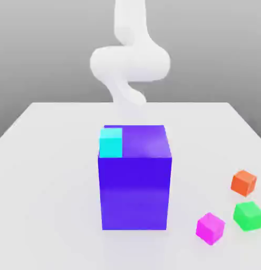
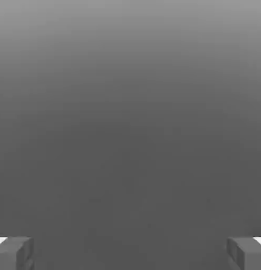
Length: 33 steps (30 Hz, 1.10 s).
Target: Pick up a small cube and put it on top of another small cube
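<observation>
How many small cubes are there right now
4 in view: cyan on the big block; orange, green and magenta on the table, toward the exterior view's right. The block may hide others.

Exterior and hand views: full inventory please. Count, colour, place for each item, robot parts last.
large block: 1, blue-purple, standing on the table near its middle
small cube with plain faces: 1, cyan, on top of the block, toward the exterior view's left
small cube with plain faces: 1, magenta-pink, on the table, to the exterior view's right of the block
small cube with plain faces: 1, green, on the table, near the exterior view's right edge
small cube with plain faces: 1, orange, on the table, behind the green one
table: 1, white, under everything
robot arm: 1, white, behind the block
gripper: 1, grey fingers spread apart, nothing between them
</observation>
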Tool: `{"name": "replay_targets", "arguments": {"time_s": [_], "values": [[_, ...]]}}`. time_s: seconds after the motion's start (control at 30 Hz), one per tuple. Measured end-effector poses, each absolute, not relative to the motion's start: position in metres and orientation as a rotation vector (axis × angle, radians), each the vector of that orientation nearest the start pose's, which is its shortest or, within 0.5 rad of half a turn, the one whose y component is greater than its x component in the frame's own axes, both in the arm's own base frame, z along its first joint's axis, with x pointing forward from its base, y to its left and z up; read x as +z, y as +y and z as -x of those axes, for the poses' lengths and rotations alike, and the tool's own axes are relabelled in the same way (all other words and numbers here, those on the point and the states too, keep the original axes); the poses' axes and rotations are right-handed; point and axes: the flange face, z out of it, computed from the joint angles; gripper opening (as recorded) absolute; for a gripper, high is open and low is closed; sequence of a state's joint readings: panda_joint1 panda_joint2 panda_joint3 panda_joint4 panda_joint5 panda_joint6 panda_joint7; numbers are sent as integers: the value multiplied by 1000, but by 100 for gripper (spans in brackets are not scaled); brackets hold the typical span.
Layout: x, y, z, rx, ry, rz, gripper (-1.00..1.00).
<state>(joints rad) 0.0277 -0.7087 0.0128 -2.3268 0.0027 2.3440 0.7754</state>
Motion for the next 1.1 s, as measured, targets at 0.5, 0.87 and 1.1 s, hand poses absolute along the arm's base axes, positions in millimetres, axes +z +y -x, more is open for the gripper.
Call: {"name": "replay_targets", "arguments": {"time_s": [0.5, 0.87, 1.1], "values": [[375, 141, -460, -393, 513, 2966, 0], [177, 198, -399, -8, 153, 3135, 0], [132, 198, -396, 0, 146, 3138, -100]]}}
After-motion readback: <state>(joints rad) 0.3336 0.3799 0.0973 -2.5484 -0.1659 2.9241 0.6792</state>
